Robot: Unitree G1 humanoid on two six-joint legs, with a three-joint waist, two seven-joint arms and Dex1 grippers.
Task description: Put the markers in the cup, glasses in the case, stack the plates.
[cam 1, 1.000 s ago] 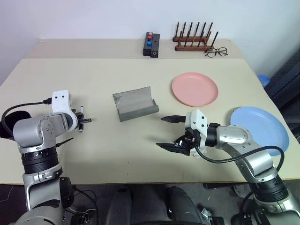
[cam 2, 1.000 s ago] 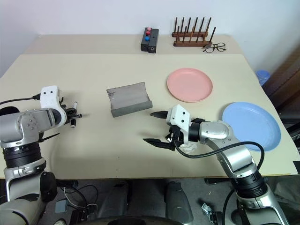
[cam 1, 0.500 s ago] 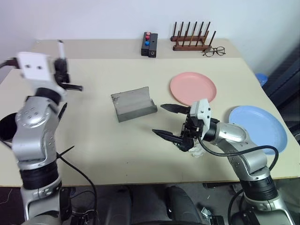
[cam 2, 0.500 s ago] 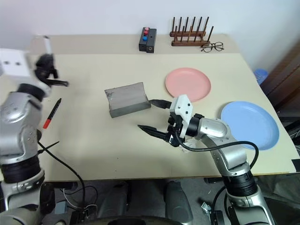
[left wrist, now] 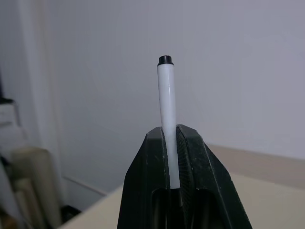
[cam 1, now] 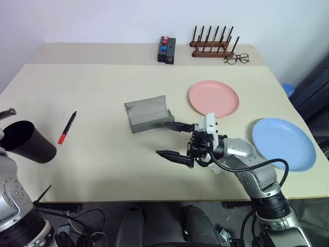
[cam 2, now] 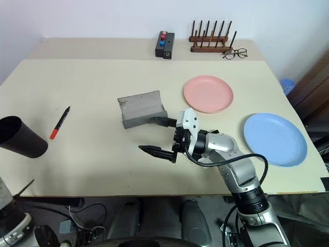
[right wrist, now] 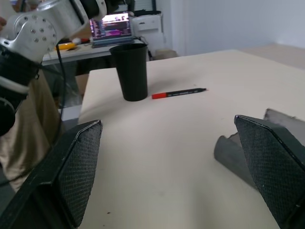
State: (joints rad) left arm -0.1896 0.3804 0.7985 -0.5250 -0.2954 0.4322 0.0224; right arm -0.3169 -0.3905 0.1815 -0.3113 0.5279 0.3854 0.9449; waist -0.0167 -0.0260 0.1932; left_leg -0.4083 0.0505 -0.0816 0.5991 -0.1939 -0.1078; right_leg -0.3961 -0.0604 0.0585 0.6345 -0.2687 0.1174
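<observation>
My left gripper (left wrist: pixel 170 131) is shut on the white marker (left wrist: pixel 166 109), which stands upright between its fingers, black cap on top. The black marker with a red tip (cam 1: pixel 67 127) lies on the table beside the upright black cup (cam 1: pixel 23 140) at the near left. My right gripper (cam 1: pixel 163 138) hovers open and empty just in front of the grey case (cam 1: pixel 148 113), pointing left. The pink plate (cam 1: pixel 213 98) and the blue plate (cam 1: pixel 284 143) lie apart on the right. The glasses are beside the wooden rack.
Along the back edge are a wooden rack (cam 1: pixel 212 45), thin clear-lens spectacles (cam 1: pixel 236 58) and a black box with coloured buttons (cam 1: pixel 166 50). Something small and white (cam 1: pixel 216 168) lies under my right wrist. In the right wrist view, my left arm (right wrist: pixel 43 28) rises behind the cup.
My left arm lifted up and out to the left with the white marker, uncovering the red-tipped marker on the table. My right gripper drifted left toward the case, still open.
</observation>
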